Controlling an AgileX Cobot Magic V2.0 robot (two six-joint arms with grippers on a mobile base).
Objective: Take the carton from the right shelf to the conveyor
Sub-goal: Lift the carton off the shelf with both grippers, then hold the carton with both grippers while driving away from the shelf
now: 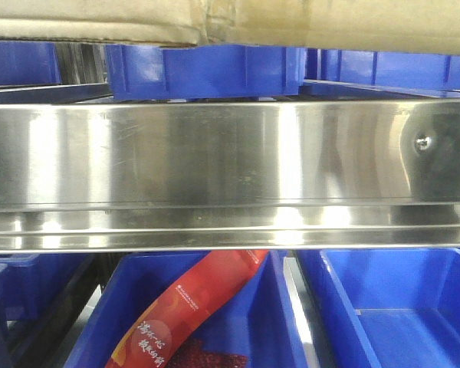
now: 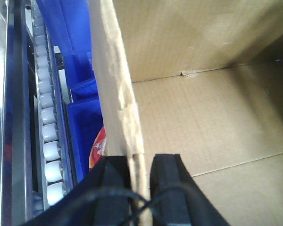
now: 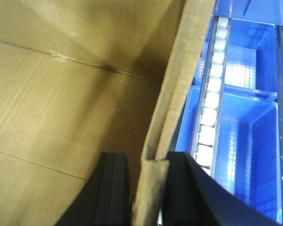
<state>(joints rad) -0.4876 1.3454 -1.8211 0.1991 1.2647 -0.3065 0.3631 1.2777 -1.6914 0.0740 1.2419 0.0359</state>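
The brown carton (image 1: 215, 19) fills the top edge of the front view, its underside above the shelf's shiny steel rail (image 1: 215, 153). In the left wrist view I look down into the open carton (image 2: 203, 117). My left gripper (image 2: 139, 162) is shut on the carton's left wall, one finger inside and one outside. In the right wrist view my right gripper (image 3: 148, 162) is shut on the right wall of the carton (image 3: 61, 94) in the same way. The conveyor is out of view.
Blue plastic bins (image 1: 207, 73) stand behind the rail under the carton. Lower bins (image 1: 399, 307) sit beneath, one holding a red packet (image 1: 192, 307). White roller tracks (image 2: 49, 141) (image 3: 208, 117) run beside the carton. A screw (image 1: 424, 142) sits near the rail's right end.
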